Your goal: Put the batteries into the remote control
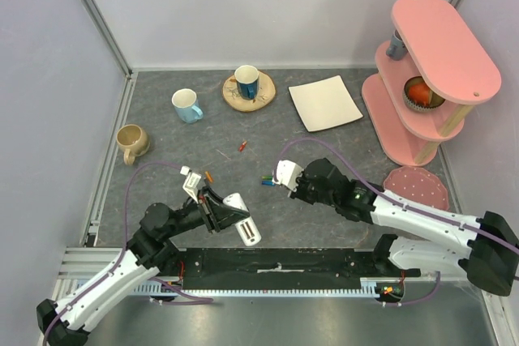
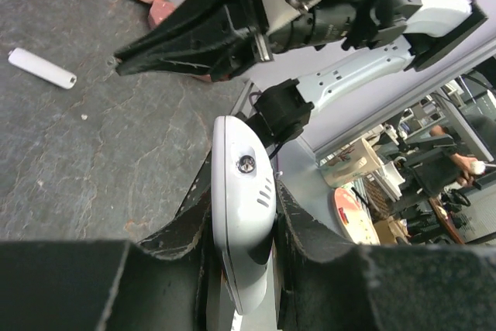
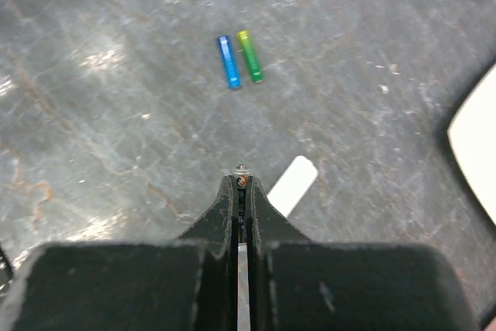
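My left gripper (image 1: 219, 210) is shut on the white remote control (image 1: 242, 226), held flat above the table; in the left wrist view the remote (image 2: 243, 207) sits between both fingers. My right gripper (image 3: 243, 184) is shut with nothing between its fingers. A blue battery (image 3: 229, 61) and a green battery (image 3: 249, 56) lie side by side on the table ahead of it (image 1: 266, 181). A red battery (image 1: 242, 146) and an orange one (image 1: 209, 176) lie further left.
A small white strip (image 3: 293, 185) lies under the right gripper (image 2: 43, 67). At the back stand a beige mug (image 1: 130, 142), a light blue mug (image 1: 186, 105), a blue mug on a wooden coaster (image 1: 247, 81) and a square white plate (image 1: 324, 102). A pink shelf (image 1: 426, 70) stands at the right.
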